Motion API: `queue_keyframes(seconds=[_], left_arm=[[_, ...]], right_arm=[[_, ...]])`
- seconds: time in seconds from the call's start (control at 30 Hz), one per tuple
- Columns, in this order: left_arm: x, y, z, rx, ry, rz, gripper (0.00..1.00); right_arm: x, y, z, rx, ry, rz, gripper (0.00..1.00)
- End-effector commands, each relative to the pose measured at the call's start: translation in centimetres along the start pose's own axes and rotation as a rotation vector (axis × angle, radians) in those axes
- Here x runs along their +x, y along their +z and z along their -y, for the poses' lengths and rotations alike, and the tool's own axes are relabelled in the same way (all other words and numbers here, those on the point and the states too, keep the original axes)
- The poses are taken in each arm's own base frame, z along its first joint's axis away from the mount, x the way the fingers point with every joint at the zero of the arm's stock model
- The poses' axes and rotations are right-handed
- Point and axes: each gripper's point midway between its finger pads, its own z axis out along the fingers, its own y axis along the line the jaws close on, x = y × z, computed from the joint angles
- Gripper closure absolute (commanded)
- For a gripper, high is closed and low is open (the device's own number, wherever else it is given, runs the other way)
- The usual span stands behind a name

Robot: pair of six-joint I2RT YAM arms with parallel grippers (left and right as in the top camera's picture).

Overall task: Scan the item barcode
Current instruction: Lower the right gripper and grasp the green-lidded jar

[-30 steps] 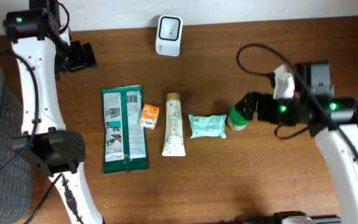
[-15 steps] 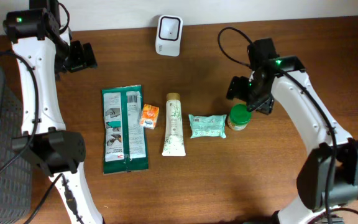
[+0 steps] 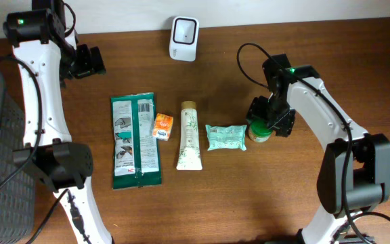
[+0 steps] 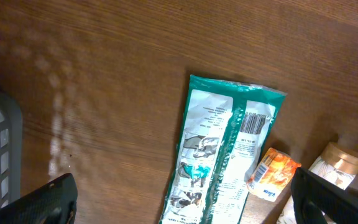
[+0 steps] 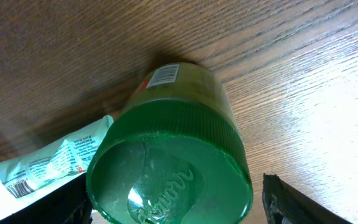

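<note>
1. I see a white barcode label (image 5: 165, 75) on the side of the green-lidded jar (image 5: 191, 99); its digits are too small to read.
2. Its lid (image 5: 166, 168) bears raised script I cannot make out.
3. The long green packet (image 4: 222, 155) shows a barcode (image 4: 253, 122) and fine print, none of it legible.

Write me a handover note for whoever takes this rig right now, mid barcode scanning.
Left claw: open, empty, above the green packet.
Right claw: open, straddling the green-lidded jar, no grip yet.
Items: packet, orange box, tube, mint pack and jar sit in a row; scanner behind them.
Done: nothing lifted.
Left: grip jar, show its barcode to scanner.
</note>
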Motion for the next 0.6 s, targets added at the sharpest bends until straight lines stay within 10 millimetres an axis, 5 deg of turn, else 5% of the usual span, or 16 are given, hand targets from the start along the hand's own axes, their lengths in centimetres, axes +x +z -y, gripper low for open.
queue_keyframes(seconds=[0.0,0.13,0.33,0.57], left_arm=[[-0.2,-0.7,0.0,0.013,-0.007,0.019,0.01],[-0.2,-0.7,0.0,0.013,-0.007,0.019,0.00],[-0.2,-0.7,0.0,0.013,-0.007,0.019,0.01],[-0.2,-0.7,0.0,0.013,-0.007,0.019,0.01]], right_arm=[[0.3,0.4,-0.2,0.003,-0.043,-0.009,0.28],[-0.8,-0.8,-1.1,-0.017,-0.433,0.034,0.46],[-2.7,-3.1,-2.5,0.002,-1.125,0.132,0.54],[-3.8,-3.1,-0.7,0.161,-1.527,0.109,0.53]])
